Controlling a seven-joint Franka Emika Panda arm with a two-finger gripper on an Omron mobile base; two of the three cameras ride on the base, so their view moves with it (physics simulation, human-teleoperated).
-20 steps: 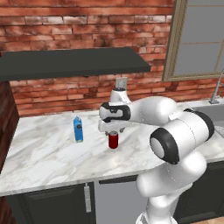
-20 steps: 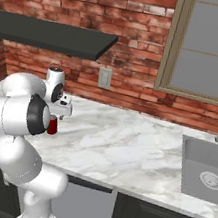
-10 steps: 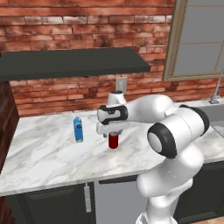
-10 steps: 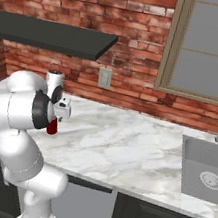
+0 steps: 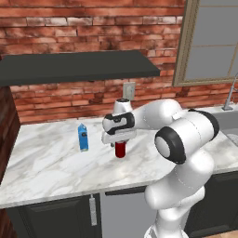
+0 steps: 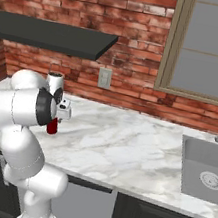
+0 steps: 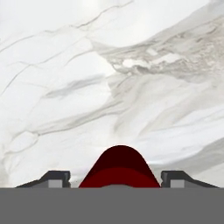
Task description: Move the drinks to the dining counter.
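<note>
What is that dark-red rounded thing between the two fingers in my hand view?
Observer: A small dark-red cylindrical can, upright under the white arm's hand, at a white-grey marble worktop.
Operator: Any other drink nearby?
Observer: Yes, a slim blue carton with a gabled top stands on the marble, apart from the can, to its left in the left base view.
Operator: What lies farther off?
Observer: A grey sink is set into the worktop's other end, below a window.
</note>
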